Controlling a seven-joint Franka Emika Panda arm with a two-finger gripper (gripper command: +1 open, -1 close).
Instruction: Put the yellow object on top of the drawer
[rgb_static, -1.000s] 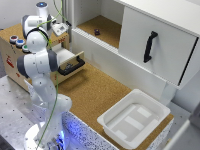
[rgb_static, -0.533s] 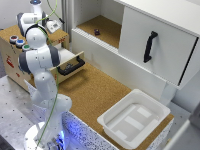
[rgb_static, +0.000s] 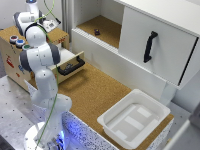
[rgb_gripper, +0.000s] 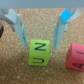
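Observation:
The yellow object (rgb_gripper: 40, 53) is a yellow-green cube with dark letters, resting on brown cork. My gripper (rgb_gripper: 40, 46) is open, and its two pale fingers (rgb_gripper: 22, 30) stand on either side of the cube's upper edge without pressing it. In the exterior view my arm (rgb_static: 39, 55) reaches over the drawer (rgb_static: 30, 55), a small light-wood cabinet with a cork top at the exterior view's left. Its pull-out drawer with a black bar handle (rgb_static: 71, 66) stands open. The cube itself is hidden by the arm in that view.
A pink lettered cube (rgb_gripper: 76, 58) sits close beside the yellow one. Small blue and red items (rgb_static: 18, 41) are set into the cabinet's front. A large white cabinet (rgb_static: 150, 45) with a black handle stands at the back, and a white tub (rgb_static: 134, 118) sits on the cork mat.
The arm's hand has shifted slightly over the cabinet top. Everything else in the exterior view stays as it was.

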